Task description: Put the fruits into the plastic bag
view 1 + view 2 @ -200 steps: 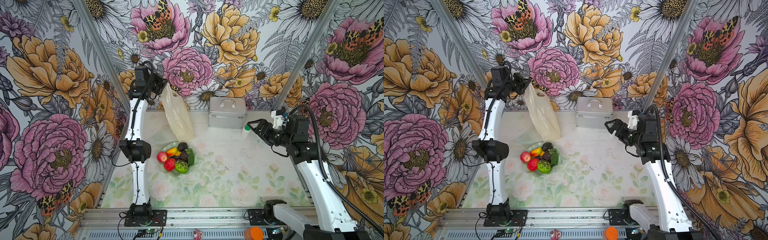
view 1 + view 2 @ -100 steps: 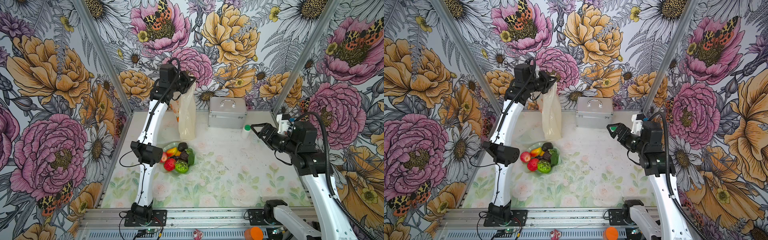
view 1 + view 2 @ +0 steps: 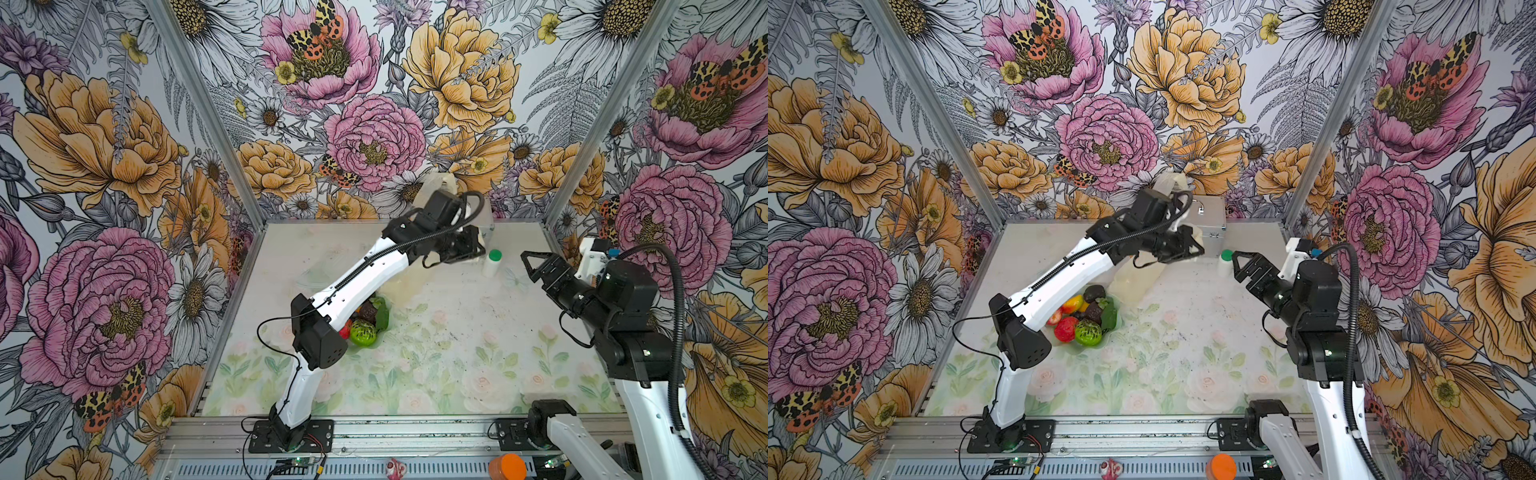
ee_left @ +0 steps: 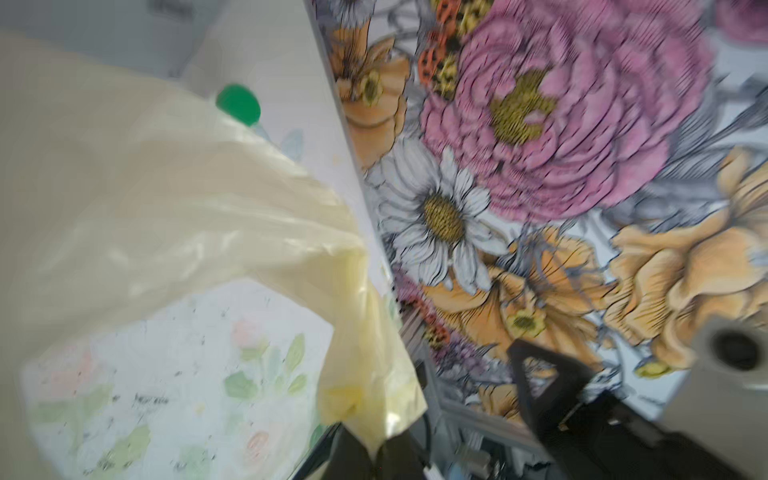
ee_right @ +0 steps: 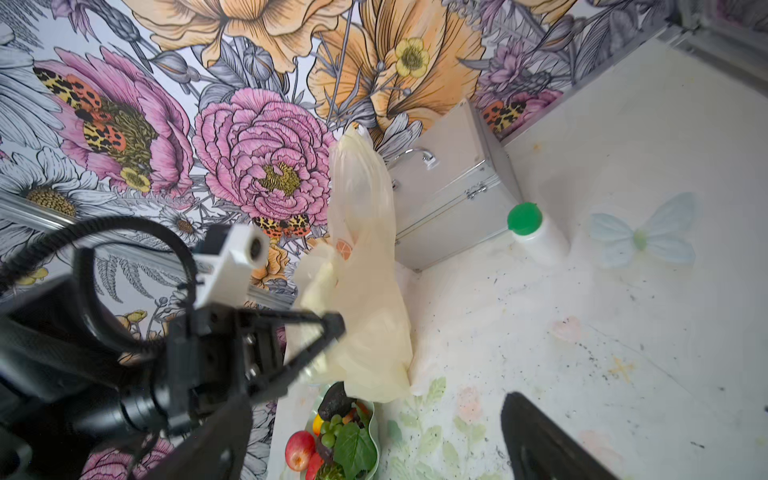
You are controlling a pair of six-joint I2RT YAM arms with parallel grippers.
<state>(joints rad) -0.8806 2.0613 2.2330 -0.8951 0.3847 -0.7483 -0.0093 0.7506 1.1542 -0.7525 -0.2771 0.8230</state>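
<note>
Where my left fingers (image 3: 1194,248) clench the thin, crinkly, translucent cream-yellow plastic bag (image 3: 1138,278), it sags down to the desk (image 3: 1183,365), just beside the glossy toy fruits (image 3: 1084,320) heaped in a pale green scalloped dish (image 3: 1084,350). My right fingers (image 3: 539,262) hang released above the pale flower-printed surface, walled in by bold floral wallpaper (image 3: 124,145).

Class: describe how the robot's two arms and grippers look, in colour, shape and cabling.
The left arm and right arm have white shells with black joints. The left gripper and right gripper are black, with triangular fingers. A black ribbed cable runs along each.
</note>
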